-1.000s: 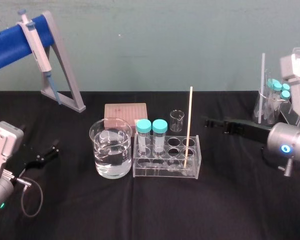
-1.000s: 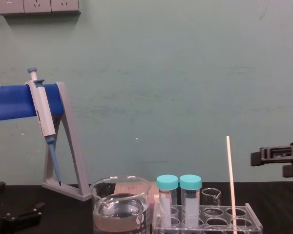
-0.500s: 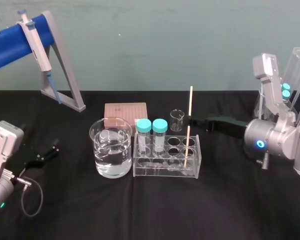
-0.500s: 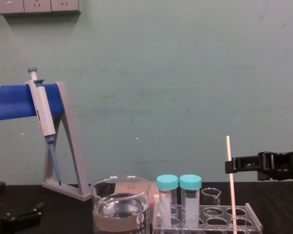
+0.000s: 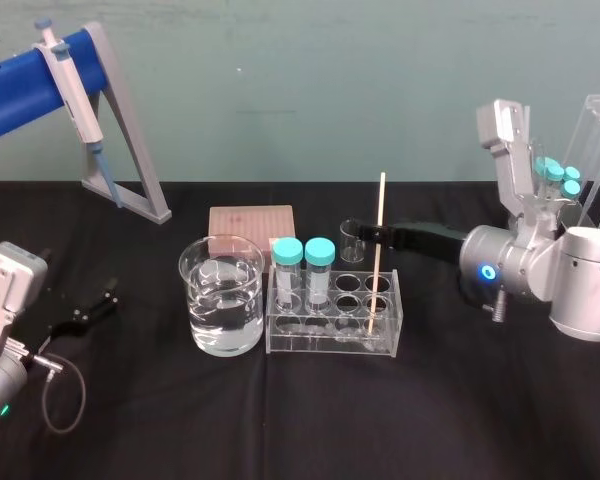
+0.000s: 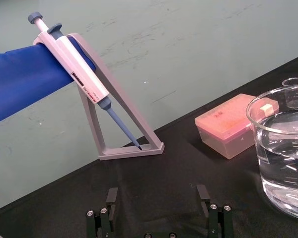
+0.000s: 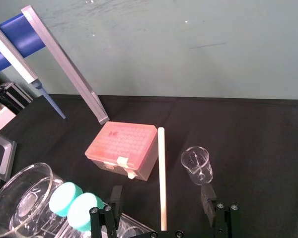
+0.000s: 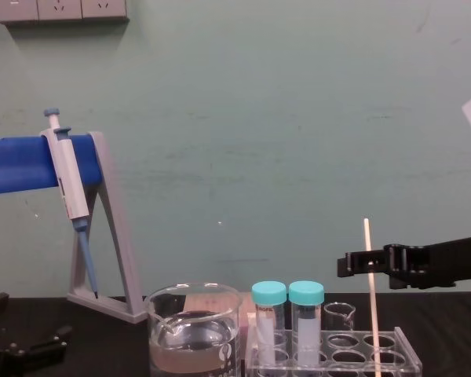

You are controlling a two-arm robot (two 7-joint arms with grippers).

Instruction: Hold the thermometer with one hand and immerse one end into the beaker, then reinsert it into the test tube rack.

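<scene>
Your thermometer (image 5: 377, 250) stands nearly upright in a hole at the right end of the test tube rack (image 5: 330, 343), its foot down inside the rack and most of its length rising above the top plate. In the chest view the rod (image 8: 370, 298) climbs well above the rack (image 8: 412, 359).

The right gripper (image 5: 365, 233) reaches in from 3 o'clock, level with the upper half of the rod. Its claw is spread wide. From the right wrist you can see the thermometer (image 7: 162, 178) in the gap between the two black fingers (image 7: 114, 198), touching neither. The chest view shows that gripper (image 8: 342, 265) crossing the rod below its top.

Two teal-capped vials (image 5: 304, 268) sit in the rack's left holes. The beaker (image 5: 220, 325), holding clear liquid, stands just beside the rack at its 9 o'clock. A tiny glass beaker (image 5: 350, 245) stands at 12 o'clock from the rack's right end, partly behind the right gripper's tips. A pink tip box (image 5: 250, 222) lies at 12 o'clock from the beaker.

At 9 o'clock from the beaker, well apart from it, your left gripper (image 5: 90, 305) rests low over the black table (image 5: 280, 430). The left wrist view shows its claw (image 6: 157, 196) spread wide, with nothing between the fingers.

At 10 o'clock a pipette (image 5: 72, 85) hangs on a grey stand (image 5: 130, 150).
</scene>
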